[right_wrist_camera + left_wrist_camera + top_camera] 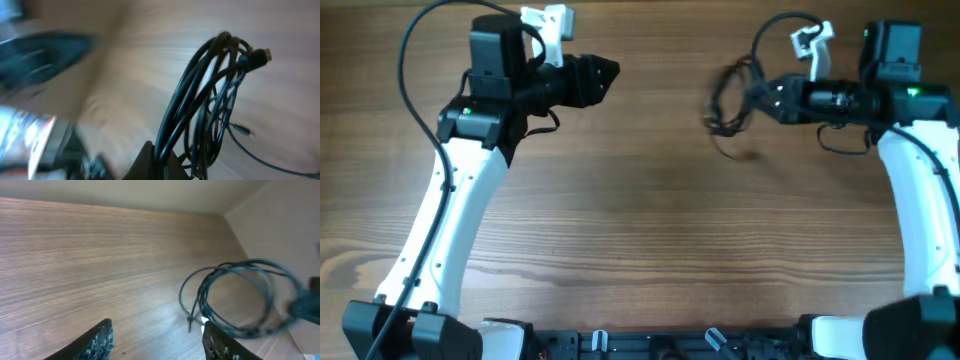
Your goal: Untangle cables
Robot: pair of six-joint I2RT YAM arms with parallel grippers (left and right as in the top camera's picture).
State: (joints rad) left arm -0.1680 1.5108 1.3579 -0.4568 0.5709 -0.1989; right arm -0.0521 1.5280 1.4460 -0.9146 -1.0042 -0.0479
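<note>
Wood-grain bench (640, 220), brown laminate, carries both arms.

Left claw (610, 72): released. In the left wrist view its two black, speckled fingers (100, 340) stand wide apart with only bare bench between them. It holds nothing and touches nothing. It points across the bench toward the right arm.

Right claw (760, 95): clenched on the cables (725, 105). In the right wrist view the bundle (200, 100) narrows down into the dark finger (147, 160) at the bottom edge. That view is motion-blurred, so the exact grip point cannot be read. The claw points toward the left arm.

Cables, location: far half of the bench, right of centre, between the two claws. They touch the right claw and lie well apart from the left one.

Cables, orientation: from overhead the coil is a narrow, elongated loop. Its long axis runs from the far side toward the near side, crosswise to the right claw. A loose tail hangs from its near end above the bench. In the left wrist view the loop (235, 300) appears as an open oval of several strands. Its lower edge is clear of the bench.

Materials: thin, glossy black flexible wire in several turns. A small blocky plug (260, 55) sits at the top of the bundle, and a finer strand trails off to one side.
</note>
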